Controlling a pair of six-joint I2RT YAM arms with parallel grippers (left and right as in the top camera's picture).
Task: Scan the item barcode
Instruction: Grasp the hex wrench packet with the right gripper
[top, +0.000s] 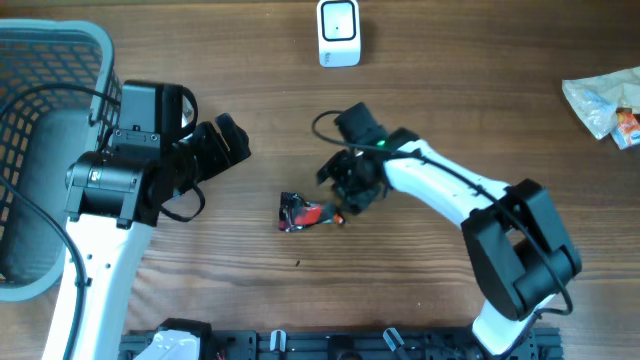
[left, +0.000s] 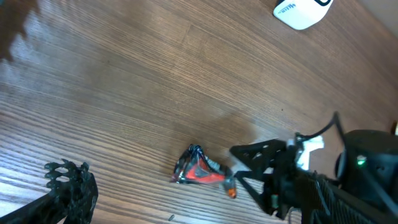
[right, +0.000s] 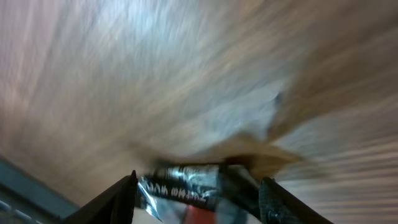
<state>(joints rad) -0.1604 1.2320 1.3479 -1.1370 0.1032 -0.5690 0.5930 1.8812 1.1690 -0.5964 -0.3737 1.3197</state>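
Observation:
The item (top: 300, 212) is a small crinkled black-and-red packet lying on the wooden table, left of centre. My right gripper (top: 342, 207) is at its right end, and in the right wrist view the packet (right: 186, 185) spans the gap between the two fingers of the gripper (right: 198, 190), which is still part open. That view is blurred. The left wrist view shows the packet (left: 198, 170) with the right gripper (left: 235, 165) at its end. My left gripper (top: 230, 140) hangs open to the left, well apart from it. No barcode can be made out.
A white scanner (top: 338, 32) stands at the table's far edge, also seen as the scanner (left: 301, 11) in the left wrist view. A blue-grey basket (top: 60, 40) sits at the far left. Crumpled wrappers (top: 605, 100) lie at the right edge.

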